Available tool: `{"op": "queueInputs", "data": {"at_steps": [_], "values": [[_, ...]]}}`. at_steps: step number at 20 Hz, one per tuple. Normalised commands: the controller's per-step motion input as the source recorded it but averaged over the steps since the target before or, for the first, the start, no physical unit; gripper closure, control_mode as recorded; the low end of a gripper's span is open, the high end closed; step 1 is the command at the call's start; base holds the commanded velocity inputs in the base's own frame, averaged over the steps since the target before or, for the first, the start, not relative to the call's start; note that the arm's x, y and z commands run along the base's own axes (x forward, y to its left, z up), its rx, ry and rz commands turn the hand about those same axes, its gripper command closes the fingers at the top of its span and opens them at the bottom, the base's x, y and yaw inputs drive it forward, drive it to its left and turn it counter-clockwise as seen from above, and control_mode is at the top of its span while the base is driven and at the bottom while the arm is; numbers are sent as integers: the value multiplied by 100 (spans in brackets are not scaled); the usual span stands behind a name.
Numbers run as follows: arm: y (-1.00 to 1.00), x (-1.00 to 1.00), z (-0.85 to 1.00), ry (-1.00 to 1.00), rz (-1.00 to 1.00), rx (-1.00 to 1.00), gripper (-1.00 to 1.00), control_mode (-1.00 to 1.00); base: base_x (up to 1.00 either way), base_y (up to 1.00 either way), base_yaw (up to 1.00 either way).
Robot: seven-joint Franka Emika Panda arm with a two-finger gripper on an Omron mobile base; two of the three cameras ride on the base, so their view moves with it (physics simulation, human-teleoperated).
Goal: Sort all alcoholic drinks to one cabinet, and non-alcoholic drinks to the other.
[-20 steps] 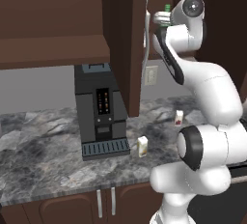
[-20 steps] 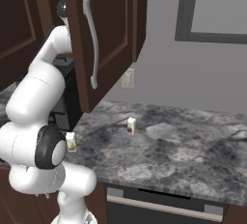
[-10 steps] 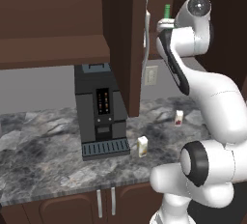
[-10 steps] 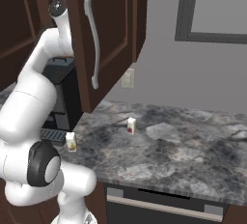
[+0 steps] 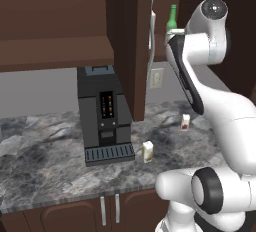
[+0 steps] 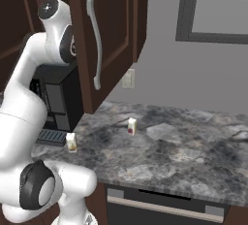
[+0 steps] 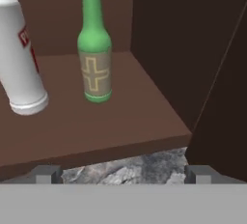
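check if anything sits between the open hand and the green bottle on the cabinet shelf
Nothing visible does. In the hand view the green bottle stands upright on the cabinet shelf, with bare shelf between it and the open hand. A white bottle stands off to one side of it, apart from it, not in the path.

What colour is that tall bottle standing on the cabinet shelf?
Green, with a tan label bearing a pale cross; the bottle shows best in the hand view.

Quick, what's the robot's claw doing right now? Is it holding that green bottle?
Gripper: open and holding nothing. The green bottle stands free on the cabinet shelf ahead of it.
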Motion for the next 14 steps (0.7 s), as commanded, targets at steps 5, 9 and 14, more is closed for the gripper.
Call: {"op": "queueInputs", "data": {"at_steps": [5, 9, 14], "values": [[7, -48, -21, 5, 4, 0, -100, -100, 0, 0, 0], [7, -43, -21, 8, 7, -3, -100, -100, 0, 0, 0], [16, -30, -25, 8, 7, -2, -100, -100, 0, 0, 0]]}}
